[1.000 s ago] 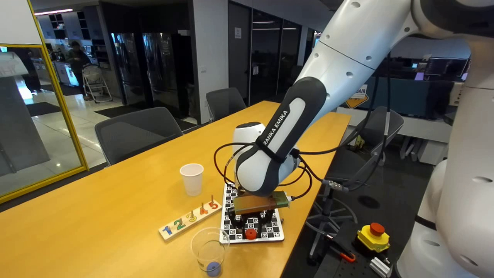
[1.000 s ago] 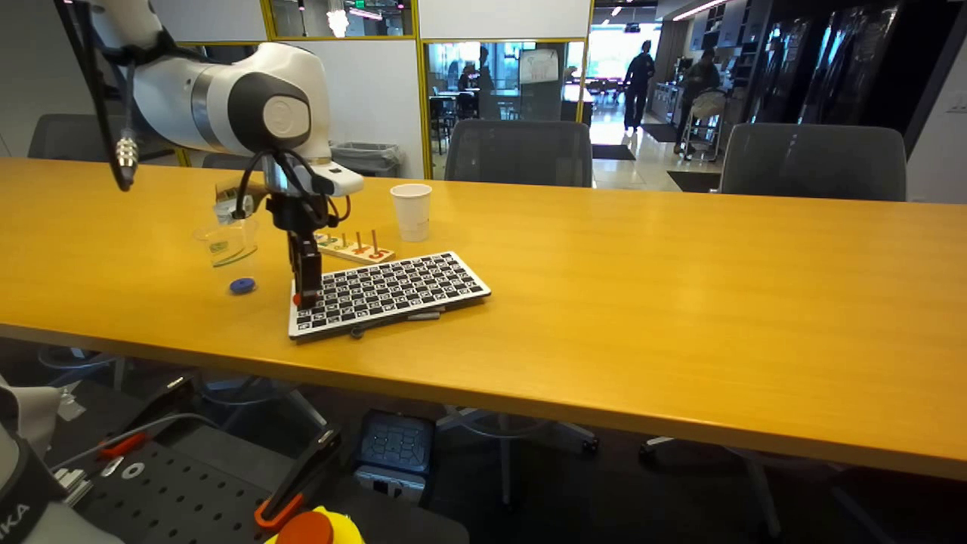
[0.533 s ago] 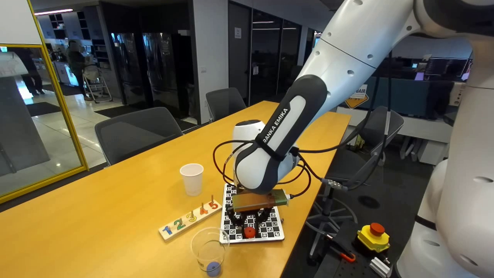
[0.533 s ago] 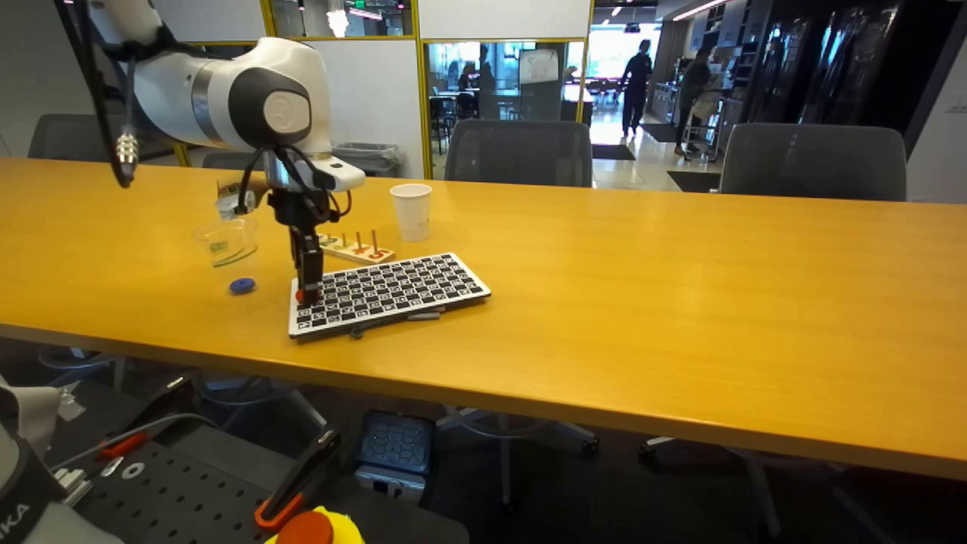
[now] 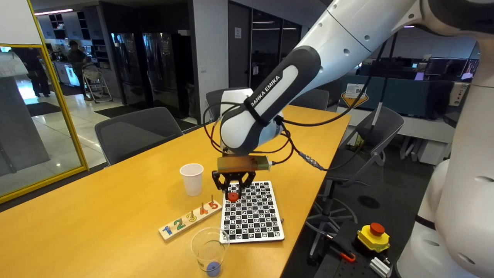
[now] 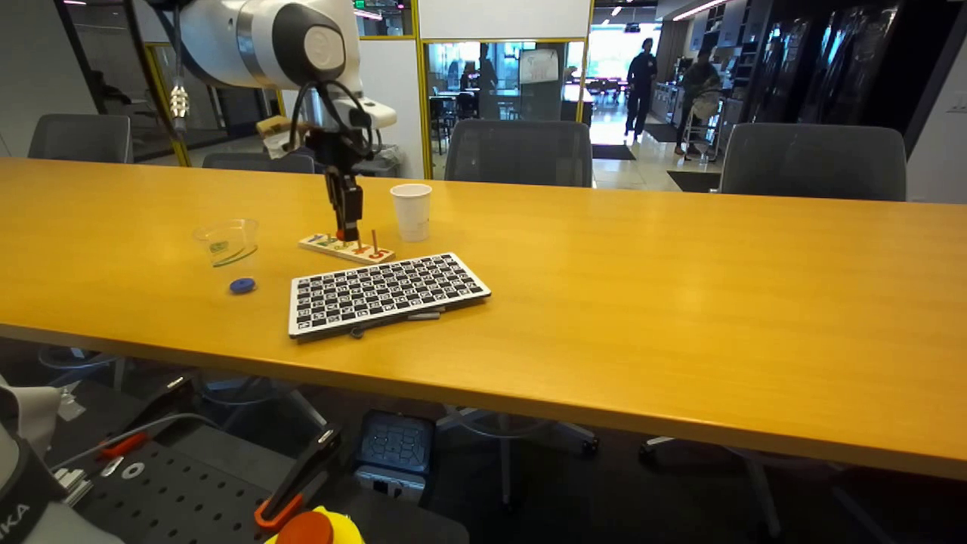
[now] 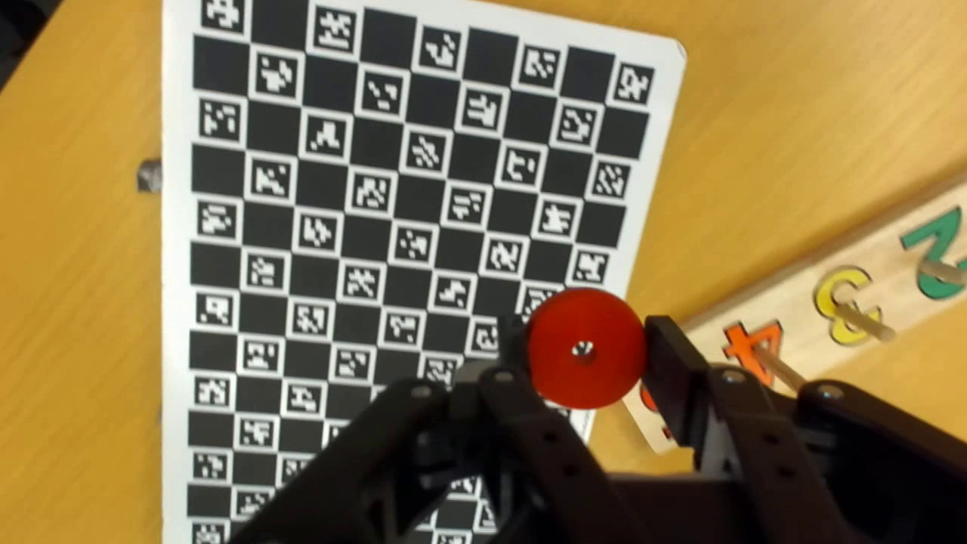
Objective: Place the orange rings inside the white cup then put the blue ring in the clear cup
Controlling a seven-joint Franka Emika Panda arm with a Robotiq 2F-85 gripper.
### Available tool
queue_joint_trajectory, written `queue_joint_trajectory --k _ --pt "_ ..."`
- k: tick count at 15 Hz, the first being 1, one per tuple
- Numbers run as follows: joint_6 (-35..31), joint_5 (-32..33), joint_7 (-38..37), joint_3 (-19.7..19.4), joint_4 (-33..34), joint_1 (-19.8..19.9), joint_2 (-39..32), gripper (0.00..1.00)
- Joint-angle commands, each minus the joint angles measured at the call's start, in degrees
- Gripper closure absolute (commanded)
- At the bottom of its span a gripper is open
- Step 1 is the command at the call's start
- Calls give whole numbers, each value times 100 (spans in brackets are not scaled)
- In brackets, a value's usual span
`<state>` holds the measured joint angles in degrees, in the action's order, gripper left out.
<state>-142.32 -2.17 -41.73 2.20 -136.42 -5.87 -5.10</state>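
My gripper (image 7: 587,344) is shut on one orange ring (image 7: 574,385), its fingers pressing on opposite sides of the flat red-orange disc. In an exterior view the held orange ring (image 5: 233,197) hangs in the air near the far corner of the checkered board. The white cup (image 5: 192,181) stands upright, a little beyond the ring; its inside is hidden. Close to the front of that view is the upright clear cup (image 5: 204,247). The blue ring (image 6: 242,285) lies flat at the bottom of the clear cup (image 6: 227,242), inside it.
A checkered board (image 5: 254,218) lies below and nearer than the gripper. Beside it is a wooden number strip (image 5: 177,227) with upright pegs, between the two cups. The table (image 6: 642,302) ends at an edge close to the board. Chairs stand around it.
My gripper has lifted the orange ring off the checkered board. Arm and ring have moved up and across toward the number strip and the white cup. Cups and blue ring are unmoved.
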Motion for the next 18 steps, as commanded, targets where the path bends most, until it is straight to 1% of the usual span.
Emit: queue_joint_trajectory --k 1,3,8,14,18 --pt "627 125 197 -34 1052 70 -280 82" --pt "868 161 259 -25 1573 65 -483 82" --pt "1201 215 441 -34 2713 -21 -1187 82" --pt "1658 158 956 -98 4058 -80 -2157 82" --pt "1966 125 1201 -163 4832 -75 -2660 82"
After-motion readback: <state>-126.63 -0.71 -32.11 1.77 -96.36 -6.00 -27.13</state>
